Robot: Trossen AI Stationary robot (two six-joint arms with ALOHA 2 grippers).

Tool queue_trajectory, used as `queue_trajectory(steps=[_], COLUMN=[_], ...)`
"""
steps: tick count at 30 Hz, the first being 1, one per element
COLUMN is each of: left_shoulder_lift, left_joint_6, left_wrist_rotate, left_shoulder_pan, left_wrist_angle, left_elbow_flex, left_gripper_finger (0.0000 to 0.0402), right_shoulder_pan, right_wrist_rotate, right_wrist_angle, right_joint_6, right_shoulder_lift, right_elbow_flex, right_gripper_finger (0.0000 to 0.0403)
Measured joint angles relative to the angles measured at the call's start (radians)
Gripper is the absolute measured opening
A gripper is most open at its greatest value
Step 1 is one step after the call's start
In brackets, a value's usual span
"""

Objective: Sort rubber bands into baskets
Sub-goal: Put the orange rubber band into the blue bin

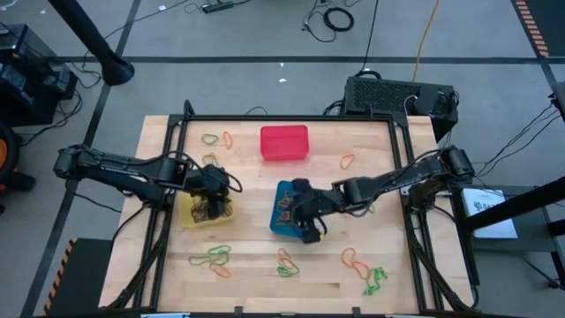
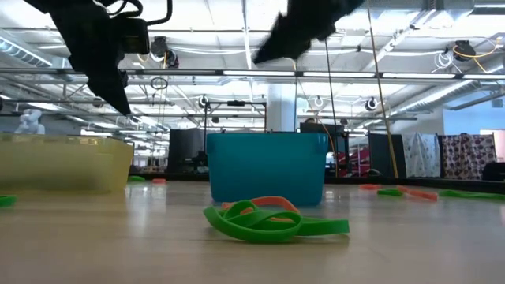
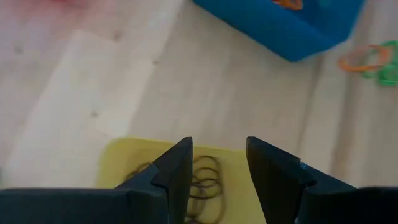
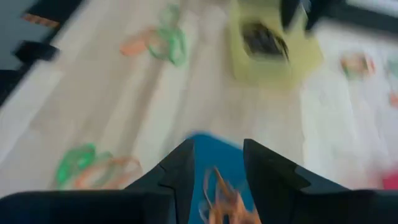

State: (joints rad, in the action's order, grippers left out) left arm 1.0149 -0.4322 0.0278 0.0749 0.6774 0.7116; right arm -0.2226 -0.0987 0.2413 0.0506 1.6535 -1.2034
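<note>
Over the yellow basket (image 1: 205,212), left end effector (image 1: 214,184) hovers with fingers parted, nothing between them; its wrist view shows dark brown bands (image 3: 205,180) piled inside, which the top view barely resolves. Right end effector (image 1: 306,215) sits over the blue basket (image 1: 284,219), fingers apart with no grip; its wrist cam shows orange bands (image 4: 225,200) in the basket between them. The top view gives the red basket (image 1: 284,143) at the far side of the surface (image 1: 256,283) and loose orange/green bands (image 1: 212,258) scattered along the near edge. Low view adds a green-and-orange tangle (image 2: 268,221) lying in front of the blue basket. No readable labels or writing anywhere.
</note>
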Motion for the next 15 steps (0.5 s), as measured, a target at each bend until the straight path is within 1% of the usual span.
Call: queue_trajectory(steps=[7,12,15], left_shoulder_lift=[0.0,0.0,0.001], left_joint_6=[-0.031,-0.035,-0.052], left_wrist_rotate=[-0.011,-0.051,-0.053], left_shoulder_pan=[0.123,0.254,0.336], left_wrist_angle=[-0.106,-0.185,-0.229], left_elbow_flex=[0.0,0.0,-0.001], left_gripper_finger=[0.0157,0.0157,0.0157], right_shoulder_pan=[-0.078,-0.111,-0.129], right_wrist_rotate=[0.0,0.0,0.0], right_wrist_angle=[-0.137,-0.217,-0.219], right_joint_6=[0.131,0.168,0.199], right_shoulder_lift=[0.074,0.167,0.206], right_elbow_flex=[0.0,0.0,0.001], right_gripper_finger=[0.0128,0.0128,0.0128])
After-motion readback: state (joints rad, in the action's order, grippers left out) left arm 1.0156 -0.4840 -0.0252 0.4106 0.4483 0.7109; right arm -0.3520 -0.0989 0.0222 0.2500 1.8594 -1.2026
